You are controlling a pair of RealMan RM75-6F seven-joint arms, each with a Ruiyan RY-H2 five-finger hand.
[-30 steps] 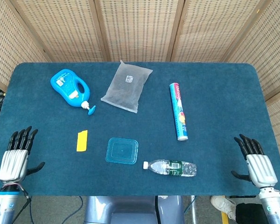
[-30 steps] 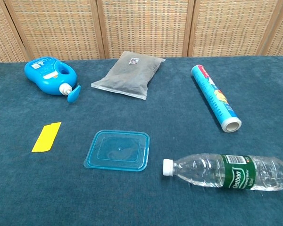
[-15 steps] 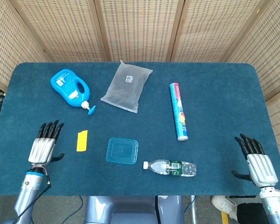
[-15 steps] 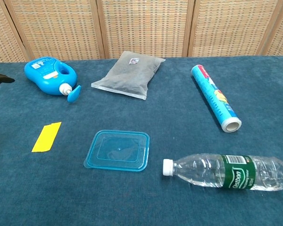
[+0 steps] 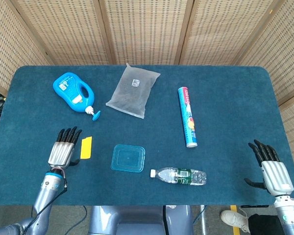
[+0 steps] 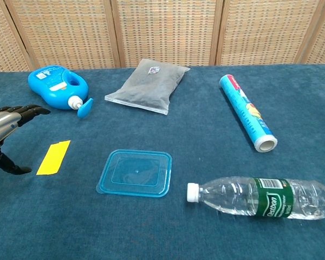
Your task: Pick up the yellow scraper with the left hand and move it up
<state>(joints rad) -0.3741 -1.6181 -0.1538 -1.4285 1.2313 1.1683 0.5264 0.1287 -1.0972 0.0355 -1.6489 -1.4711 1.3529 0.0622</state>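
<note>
The yellow scraper (image 5: 86,147) (image 6: 53,157) is a flat yellow strip lying on the blue cloth, left of the lid. My left hand (image 5: 63,149) (image 6: 5,130) hovers just to its left with fingers spread and nothing in it; it does not touch the scraper. At the table's front right corner, my right hand (image 5: 271,169) is held open, far from the scraper and seen only in the head view.
A blue detergent jug (image 5: 74,93) lies at the back left, with a grey pouch (image 5: 134,90) beside it. A clear blue lid (image 5: 128,158) and a water bottle (image 5: 181,176) lie near the front. A foil roll (image 5: 187,116) lies to the right.
My left hand has moved right from the table's front left corner to just beside the scraper. The right hand has barely shifted. No object moved.
</note>
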